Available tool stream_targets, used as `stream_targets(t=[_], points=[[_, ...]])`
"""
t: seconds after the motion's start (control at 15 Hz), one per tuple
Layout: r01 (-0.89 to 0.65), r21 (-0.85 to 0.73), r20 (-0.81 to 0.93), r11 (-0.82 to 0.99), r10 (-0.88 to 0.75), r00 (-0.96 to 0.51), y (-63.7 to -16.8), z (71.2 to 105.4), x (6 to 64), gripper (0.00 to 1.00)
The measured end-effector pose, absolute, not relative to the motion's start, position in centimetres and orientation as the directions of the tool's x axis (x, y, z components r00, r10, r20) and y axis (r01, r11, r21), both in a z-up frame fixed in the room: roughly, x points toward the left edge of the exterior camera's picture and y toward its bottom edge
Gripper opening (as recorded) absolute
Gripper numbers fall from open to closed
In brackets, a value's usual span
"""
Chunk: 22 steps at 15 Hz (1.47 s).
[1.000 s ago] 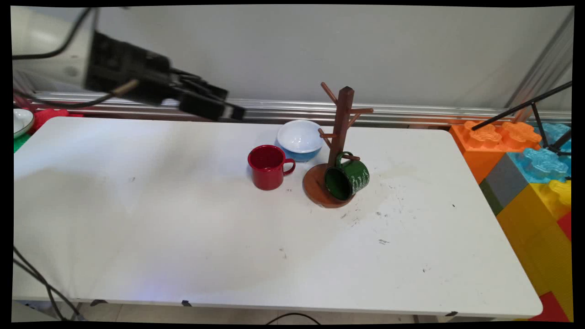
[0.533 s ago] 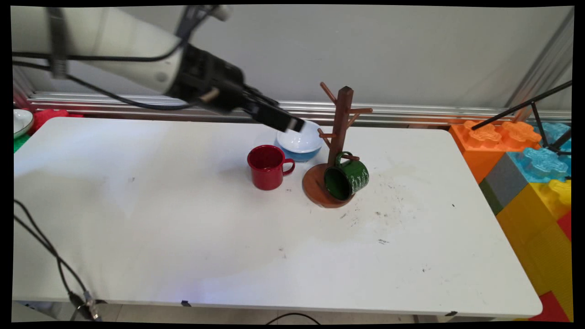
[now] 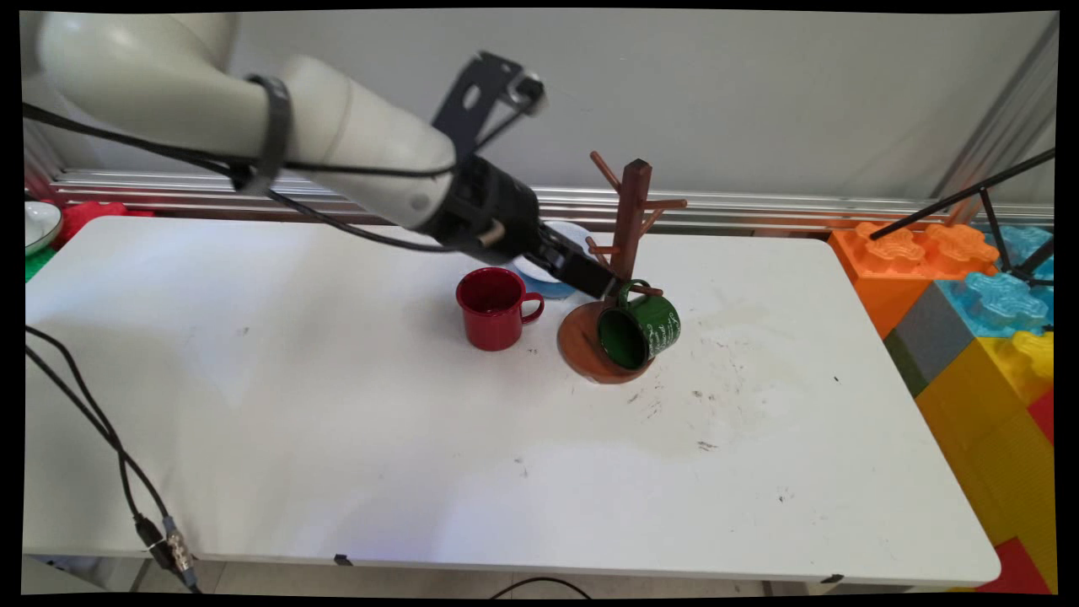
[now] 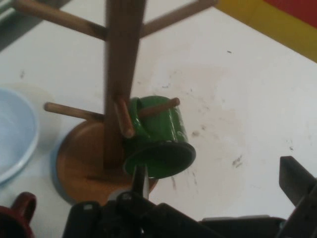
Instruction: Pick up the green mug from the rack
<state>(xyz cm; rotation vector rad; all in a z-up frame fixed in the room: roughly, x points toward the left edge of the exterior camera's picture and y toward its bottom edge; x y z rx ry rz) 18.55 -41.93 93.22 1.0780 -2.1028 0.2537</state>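
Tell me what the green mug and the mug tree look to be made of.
Green mug: probably enamelled metal, judging by its glossy coat, thin rolled rim and white lettering; glazed ceramic can't be ruled out. Mug tree: wood with a smooth reddish-brown finish, seen in its round pegs, square post and turned disc base.

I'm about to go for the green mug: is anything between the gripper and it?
No separate thing. From the gripper, the green mug shows unblocked, hanging on the mug tree; only the tree's own post and a short peg crowd it closely. The red mug and bowl lie aside.
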Motion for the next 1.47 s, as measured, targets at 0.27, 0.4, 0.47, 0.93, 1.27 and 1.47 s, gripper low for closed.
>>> stream_targets(t=[0.27,0.4,0.47,0.93,1.27,1.47], points=[[-0.775,0.165,0.668,0.610,-0.647,-0.368,-42.1,90.4,16.4,1.00],[-0.780,0.171,0.659,0.602,-0.658,-0.363,-42.2,89.2,15.7,1.00],[-0.782,0.176,0.657,0.598,-0.663,-0.359,-42.3,88.5,15.3,1.00],[-0.792,0.206,0.656,0.574,-0.682,-0.323,-43.2,84.7,14.0,1.00],[-0.788,0.226,0.668,0.573,-0.680,-0.303,-43.7,83.0,13.3,1.00],[-0.782,0.232,0.678,0.578,-0.673,-0.296,-43.9,82.3,13.1,1.00]])
